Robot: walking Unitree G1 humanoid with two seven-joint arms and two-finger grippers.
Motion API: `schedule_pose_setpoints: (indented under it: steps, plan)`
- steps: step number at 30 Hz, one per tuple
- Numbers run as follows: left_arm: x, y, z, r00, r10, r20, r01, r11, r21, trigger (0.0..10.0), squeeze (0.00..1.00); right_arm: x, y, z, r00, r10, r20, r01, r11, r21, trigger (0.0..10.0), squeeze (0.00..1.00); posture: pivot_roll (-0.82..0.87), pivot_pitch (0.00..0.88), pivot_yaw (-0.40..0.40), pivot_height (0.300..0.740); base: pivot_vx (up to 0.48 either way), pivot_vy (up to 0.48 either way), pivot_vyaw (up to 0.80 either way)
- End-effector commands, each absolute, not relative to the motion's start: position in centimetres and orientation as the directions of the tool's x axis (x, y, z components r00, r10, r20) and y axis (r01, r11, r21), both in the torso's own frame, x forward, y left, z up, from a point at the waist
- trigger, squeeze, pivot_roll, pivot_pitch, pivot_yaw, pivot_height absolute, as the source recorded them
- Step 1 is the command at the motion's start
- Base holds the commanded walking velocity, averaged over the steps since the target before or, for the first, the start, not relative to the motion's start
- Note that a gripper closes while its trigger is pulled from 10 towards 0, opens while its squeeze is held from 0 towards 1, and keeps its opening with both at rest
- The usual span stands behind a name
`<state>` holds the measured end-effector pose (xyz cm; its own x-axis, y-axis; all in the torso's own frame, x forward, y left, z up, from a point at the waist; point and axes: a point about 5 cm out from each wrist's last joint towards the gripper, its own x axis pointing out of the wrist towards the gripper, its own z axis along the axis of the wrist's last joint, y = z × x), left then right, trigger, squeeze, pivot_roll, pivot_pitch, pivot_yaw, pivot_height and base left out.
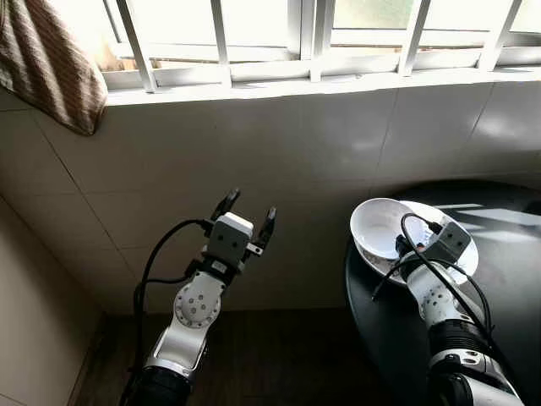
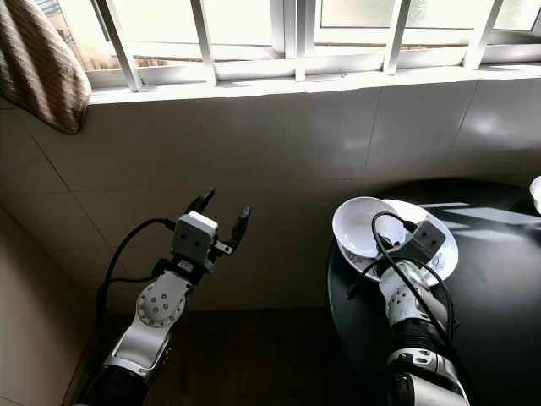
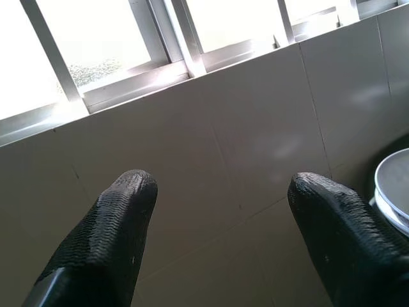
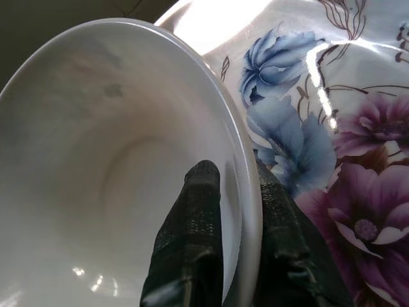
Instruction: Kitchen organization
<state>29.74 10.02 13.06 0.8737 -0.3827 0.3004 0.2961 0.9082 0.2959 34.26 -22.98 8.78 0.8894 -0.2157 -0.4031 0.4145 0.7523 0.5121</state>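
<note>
A white bowl (image 1: 380,227) lies tilted on a flowered plate (image 4: 332,96) at the far left edge of a round black table (image 1: 507,304). My right gripper (image 4: 238,192) is shut on the bowl's rim, one finger inside the bowl and one outside against the plate. In the eye views its wrist (image 1: 444,244) sits over the plate's right part. My left gripper (image 1: 248,216) is raised in the air left of the table, open and empty, pointing at the tiled wall; its two fingertips (image 3: 121,204) stand wide apart.
A tiled wall (image 1: 279,169) runs below a barred window (image 1: 304,34). A striped cloth (image 1: 46,63) hangs at the upper left. A dark floor (image 1: 279,355) lies between the wall and the table. Another white dish edge (image 2: 536,193) shows at the far right.
</note>
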Motion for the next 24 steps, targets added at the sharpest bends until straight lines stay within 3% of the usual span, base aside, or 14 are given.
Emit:
schedule_pose_setpoints:
  steps: [1,10,12,18,22,24]
  plan:
    - [29.8,10.3,12.7,0.884,-0.377,0.277,0.291,0.907,0.305,10.0,0.00,34.3,-22.8,9.1,0.896,-0.213,-0.389,0.409,0.738,0.536,0.0,0.00,0.03,0.000,0.026,0.740,0.000,0.000,0.00]
    - [29.8,10.4,12.7,0.885,-0.374,0.277,0.288,0.907,0.306,10.0,0.00,34.3,-23.4,10.2,0.909,-0.286,-0.304,0.409,0.753,0.516,0.0,0.00,0.04,0.000,0.027,0.740,0.000,0.000,0.00]
    - [29.8,10.4,12.7,0.884,-0.374,0.279,0.287,0.908,0.307,10.0,0.00,34.1,-24.5,11.3,0.903,-0.365,-0.224,0.429,0.783,0.450,0.0,0.00,0.03,0.000,0.028,0.740,0.000,0.000,0.00]
    - [29.9,10.4,12.7,0.883,-0.375,0.281,0.287,0.907,0.307,10.0,0.00,34.3,-24.7,14.2,0.916,-0.400,-0.030,0.382,0.844,0.376,0.0,0.00,0.03,0.000,0.030,0.740,0.000,0.000,0.00]
    - [29.9,10.3,12.7,0.882,-0.376,0.283,0.289,0.907,0.306,10.0,0.00,34.5,-23.3,16.9,0.935,-0.323,0.147,0.256,0.901,0.350,0.0,0.00,0.03,0.000,0.031,0.740,0.000,0.000,0.00]
    - [29.9,10.4,12.6,0.887,-0.370,0.276,0.288,0.911,0.296,10.0,0.00,34.5,-20.8,18.8,0.945,-0.175,0.276,0.092,0.952,0.291,0.0,0.00,0.03,0.000,0.033,0.740,0.000,0.000,0.00]
